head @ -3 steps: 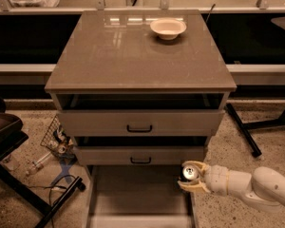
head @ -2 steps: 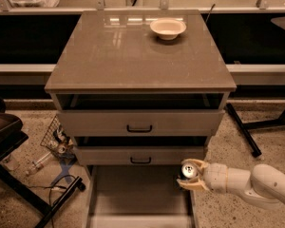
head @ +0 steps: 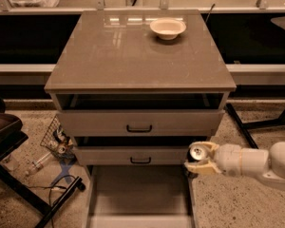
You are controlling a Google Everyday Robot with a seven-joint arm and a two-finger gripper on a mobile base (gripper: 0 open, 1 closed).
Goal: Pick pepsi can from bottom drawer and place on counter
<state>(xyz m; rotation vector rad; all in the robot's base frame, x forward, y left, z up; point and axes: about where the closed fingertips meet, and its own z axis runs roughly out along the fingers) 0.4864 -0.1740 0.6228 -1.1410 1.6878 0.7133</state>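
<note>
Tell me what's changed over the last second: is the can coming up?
The gripper, shut on the pepsi can throughout, has risen a little and drifted right, now level with the middle drawer front, above the bottom drawer right wall. The bowl, counter and drawers are unchanged.

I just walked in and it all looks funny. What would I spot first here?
Probably the gripper, reaching in from the right and shut around the pepsi can, its shiny top showing, by the right edge of the pulled-out bottom drawer. Next, the cream bowl sitting near the back of the glossy counter.
</note>
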